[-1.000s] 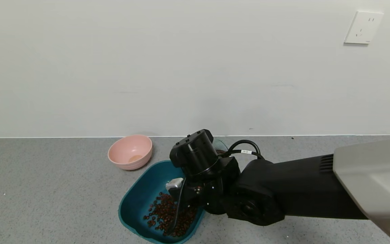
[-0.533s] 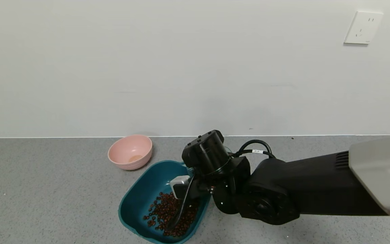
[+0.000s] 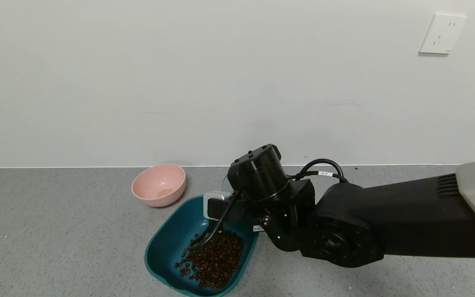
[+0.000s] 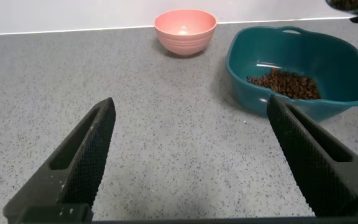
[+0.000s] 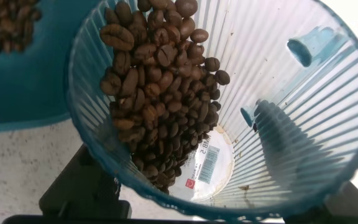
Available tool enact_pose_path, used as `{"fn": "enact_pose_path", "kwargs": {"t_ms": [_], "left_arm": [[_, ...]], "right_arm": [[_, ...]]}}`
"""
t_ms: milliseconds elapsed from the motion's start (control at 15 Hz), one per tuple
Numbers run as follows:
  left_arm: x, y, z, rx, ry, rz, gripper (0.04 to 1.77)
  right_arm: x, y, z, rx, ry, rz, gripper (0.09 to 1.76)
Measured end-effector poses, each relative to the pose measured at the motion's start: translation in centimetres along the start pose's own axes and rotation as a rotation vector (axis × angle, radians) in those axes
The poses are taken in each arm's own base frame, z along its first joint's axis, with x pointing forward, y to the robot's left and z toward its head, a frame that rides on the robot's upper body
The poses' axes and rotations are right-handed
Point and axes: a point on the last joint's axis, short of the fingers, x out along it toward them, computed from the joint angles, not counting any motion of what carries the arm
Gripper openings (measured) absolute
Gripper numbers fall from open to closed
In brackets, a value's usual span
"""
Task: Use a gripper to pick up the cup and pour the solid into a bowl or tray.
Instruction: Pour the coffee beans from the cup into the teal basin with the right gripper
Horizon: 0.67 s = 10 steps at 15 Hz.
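The ribbed translucent blue-grey plastic cup is being held tilted in the clenched jaws of the black right gripper over the dark teal rounded-square basin, small dark brown beans sliding rimward; the left gripper is idling nearby, jaws released.

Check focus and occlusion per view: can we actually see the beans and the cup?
Head view: the right gripper hides the cup; the beans in the teal basin show clearly. Right wrist view: the cup fills the frame, its beans sharp. Left wrist view: the left gripper looks sharp up close.
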Motion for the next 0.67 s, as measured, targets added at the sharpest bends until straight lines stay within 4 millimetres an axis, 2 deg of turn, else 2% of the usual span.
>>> {"fn": "enact_pose_path", "kwargs": {"t_ms": [267,467,667], "left_arm": [[0.0,0.0,0.0,0.0,0.0,0.0,1.75],[0.0,0.0,0.0,0.0,0.0,0.0,1.75],[0.0,0.0,0.0,0.0,0.0,0.0,1.75]], "right_arm": [[0.2,-0.8,-1.1,0.189,0.008,0.001,1.36],[0.5,-1.6,-2.8,0.317,-0.004,0.027,1.36],[0.7,-2.4,-4.0,0.532,-0.012,0.047,1.36]]}}
